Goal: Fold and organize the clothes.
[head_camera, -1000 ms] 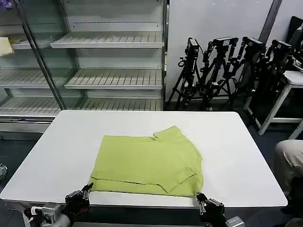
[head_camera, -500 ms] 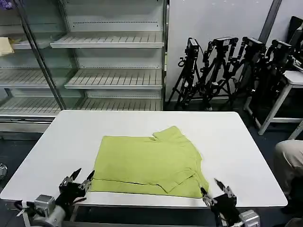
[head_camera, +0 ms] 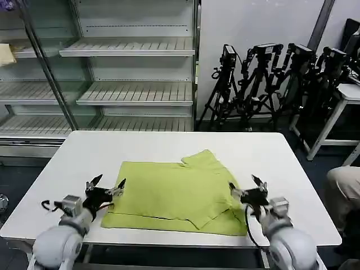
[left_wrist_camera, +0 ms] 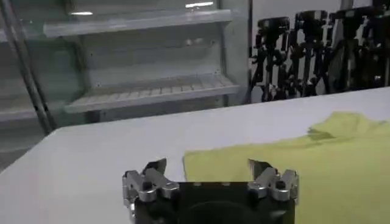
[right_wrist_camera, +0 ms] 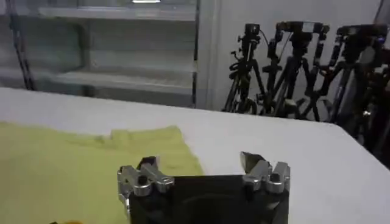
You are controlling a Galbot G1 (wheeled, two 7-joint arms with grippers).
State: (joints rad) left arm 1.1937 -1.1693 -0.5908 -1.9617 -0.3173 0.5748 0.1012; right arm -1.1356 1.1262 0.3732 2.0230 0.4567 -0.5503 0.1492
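The clothes are one lime yellow-green T-shirt [head_camera: 174, 194], folded into a rough rectangle on the white table [head_camera: 275, 163], with a sleeve poking out at its far right corner. My left gripper [head_camera: 108, 183] hovers open over the shirt's left edge, nothing between its fingers. Over the shirt's right edge my right gripper [head_camera: 245, 186] is open and empty too. In the left wrist view the shirt [left_wrist_camera: 304, 164] lies just beyond the left gripper [left_wrist_camera: 207, 165]. The right wrist view has the shirt [right_wrist_camera: 73, 164] ahead and to one side of the right gripper [right_wrist_camera: 196, 161].
Empty metal shelves [head_camera: 129, 93] stand behind the table's far left. Black camera tripods [head_camera: 270, 79] crowd the wall at the back right, beside a white side table [head_camera: 349, 95]. A person's knee [head_camera: 344, 194] shows at the right edge.
Both grippers have risen from the table's near edge and moved forward, over the shirt's left and right edges. They stayed open. The near hem has shifted slightly.
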